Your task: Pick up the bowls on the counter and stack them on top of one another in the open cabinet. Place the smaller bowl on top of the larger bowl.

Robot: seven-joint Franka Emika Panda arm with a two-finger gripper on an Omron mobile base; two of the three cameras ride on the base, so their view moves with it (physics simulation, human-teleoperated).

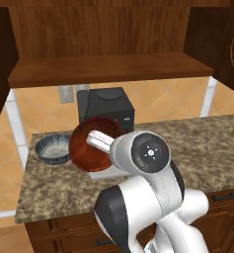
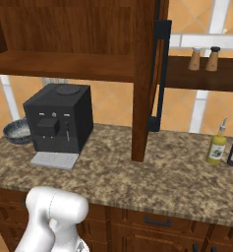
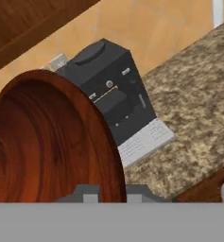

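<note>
An orange-tiled wall backs the speckled granite counter (image 1: 197, 148), with the dark wooden cabinet (image 1: 108, 69) open above the black coffee machine (image 2: 59, 118). No readable writing shows on the machine (its front is plain). The larger bowl (image 1: 53, 148) sits on the counter just left of the machine. The smaller bowl (image 1: 91, 143) hangs tilted in front of it, the jaws clamped on its rim.

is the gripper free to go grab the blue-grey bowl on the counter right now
Probably not yet. The gripper is already shut on the smaller bowl, held up above the counter. The larger bowl sits open on the counter left of the coffee machine, nothing covering it, but the held bowl must be set down first.
</note>
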